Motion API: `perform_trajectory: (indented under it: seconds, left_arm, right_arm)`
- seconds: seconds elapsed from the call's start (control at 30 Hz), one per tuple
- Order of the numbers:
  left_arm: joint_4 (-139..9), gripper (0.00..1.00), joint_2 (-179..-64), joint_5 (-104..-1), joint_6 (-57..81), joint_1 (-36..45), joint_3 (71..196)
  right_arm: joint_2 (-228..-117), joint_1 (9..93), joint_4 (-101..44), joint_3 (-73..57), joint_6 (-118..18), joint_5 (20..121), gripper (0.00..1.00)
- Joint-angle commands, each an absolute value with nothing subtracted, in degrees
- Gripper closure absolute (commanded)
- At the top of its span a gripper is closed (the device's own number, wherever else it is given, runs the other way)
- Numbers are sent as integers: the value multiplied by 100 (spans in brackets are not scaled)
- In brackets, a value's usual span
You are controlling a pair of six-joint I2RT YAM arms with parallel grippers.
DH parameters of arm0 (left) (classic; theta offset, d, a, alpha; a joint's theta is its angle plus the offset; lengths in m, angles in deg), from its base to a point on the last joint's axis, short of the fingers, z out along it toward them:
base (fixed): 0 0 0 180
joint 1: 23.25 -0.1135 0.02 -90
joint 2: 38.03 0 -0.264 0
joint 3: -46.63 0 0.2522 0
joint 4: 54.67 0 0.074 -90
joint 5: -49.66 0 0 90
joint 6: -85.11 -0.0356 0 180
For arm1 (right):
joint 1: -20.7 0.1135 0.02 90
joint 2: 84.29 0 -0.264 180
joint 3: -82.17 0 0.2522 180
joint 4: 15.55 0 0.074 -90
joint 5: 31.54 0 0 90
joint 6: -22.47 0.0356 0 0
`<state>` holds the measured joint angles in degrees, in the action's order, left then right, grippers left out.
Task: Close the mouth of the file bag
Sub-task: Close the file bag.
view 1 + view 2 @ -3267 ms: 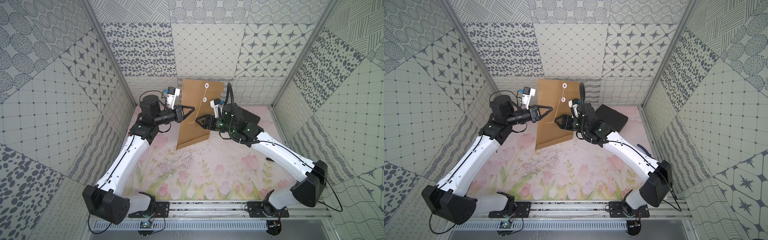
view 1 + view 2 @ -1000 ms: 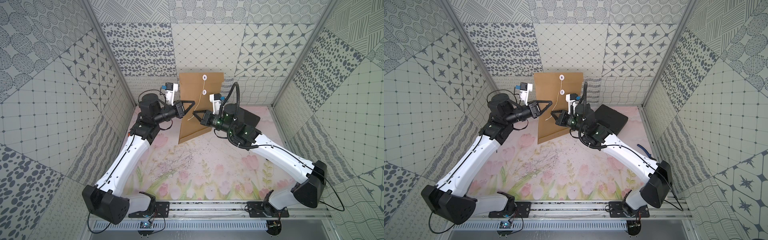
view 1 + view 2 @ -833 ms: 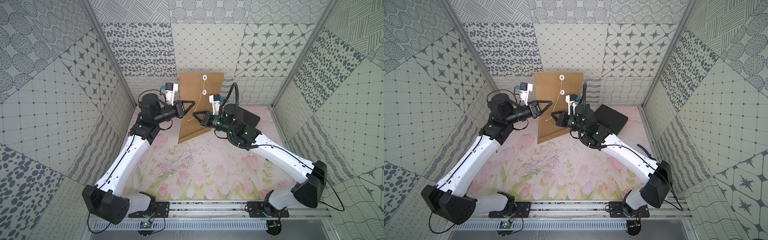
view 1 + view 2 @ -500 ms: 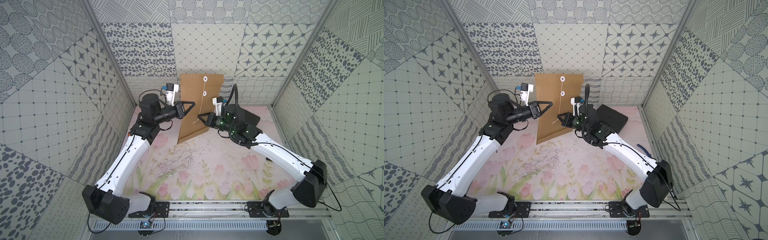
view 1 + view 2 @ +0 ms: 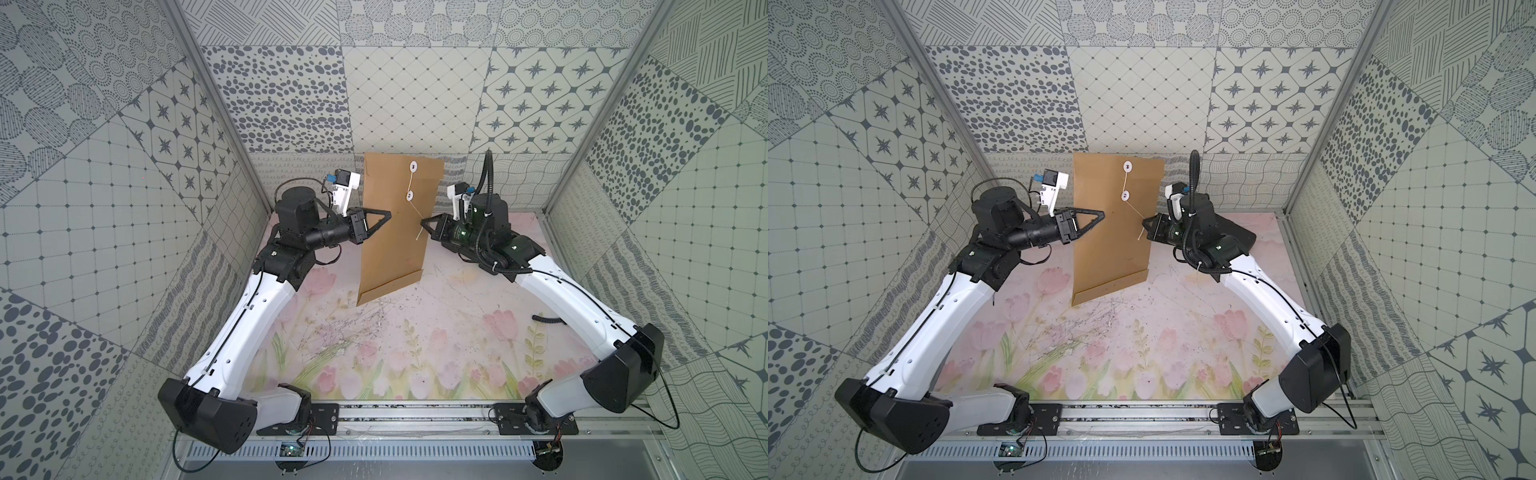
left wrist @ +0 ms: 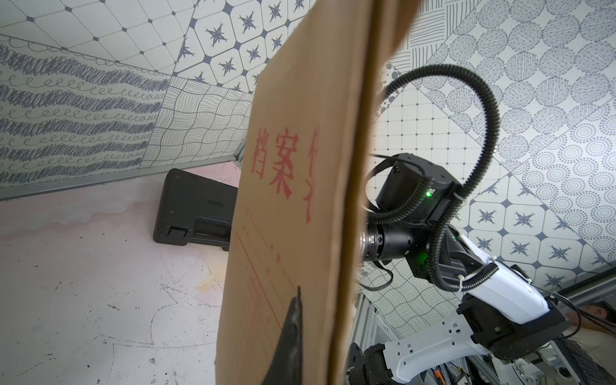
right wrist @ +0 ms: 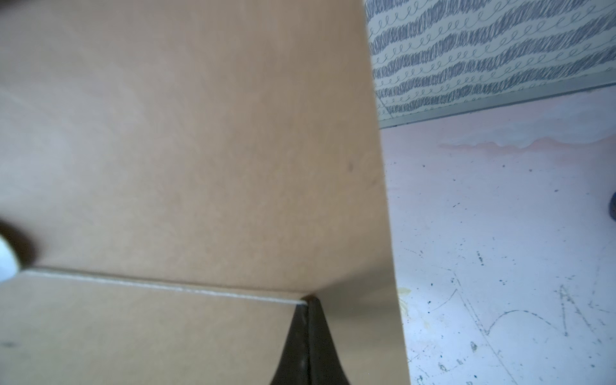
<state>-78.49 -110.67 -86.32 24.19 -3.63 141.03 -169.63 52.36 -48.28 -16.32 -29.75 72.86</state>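
File bag upright toward the back of the surface. Side with the two white discs turned to both top views, red-printed side toward the left wrist camera. Lower edge well clear of the surface. Black case flat behind the right arm, apart from the bag.

Left pincer clamped on the bag's side edge at mid-height, serving as anchor. Right pincer closed on the thin white string, just beside the bag's opposite edge, with a short loose tail hanging below the grip. String straight from upper disc to lower disc, then taut and slanting out to the right pincer. Flap seemingly folded down. Count of turns on the lower disc too small to read.

Judged step: winding the string round the lower disc.

To do it well:
- Circle the right pincer close around the lower disc, in a plane parallel to the paper, to seat each loop under the rim rather than over the top.
- Hold light, even tension. Too much likely to bow the bag or drag it out of the left grip, too little likely to drop a loop.
- Left pincer firm and motionless, bag face steady.
- Mind the clearance between right pincer and paper on the pass nearest the bag.
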Motion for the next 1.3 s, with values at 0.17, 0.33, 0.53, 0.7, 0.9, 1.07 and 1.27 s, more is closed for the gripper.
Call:
perform_trajectory:
  seconds: [0.17, 0.33, 0.53, 0.7, 0.9, 1.07, 1.27]
  left_arm:
    - [-7915, 100, -10954, -9048, 1910, -409, 14115]
    - [-7994, 100, -10974, -9141, 1878, -409, 14117]
    - [-8250, 100, -10953, -8942, 1666, -408, 14035]
    - [-8243, 100, -10964, -8839, 1655, -411, 13960]
    - [-8311, 100, -11048, -8681, 1595, -409, 14008]
    - [-8372, 100, -11090, -8640, 1550, -409, 14046]
    - [-8366, 100, -11124, -8640, 1550, -410, 14022]
  right_arm:
    - [-17006, 5173, -5852, -2445, -3979, 6711, 100]
    - [-17153, 5119, -6209, -2951, -4344, 6494, 100]
    - [-17338, 5108, -6429, -3511, -4552, 6340, 100]
    - [-17419, 5108, -6465, -3789, -4547, 6336, 100]
    - [-17541, 5118, -6539, -4096, -4534, 6433, 100]
    - [-17670, 5142, -6605, -4324, -4538, 6499, 100]
    - [-17820, 5249, -6673, -4621, -4553, 6541, 100]
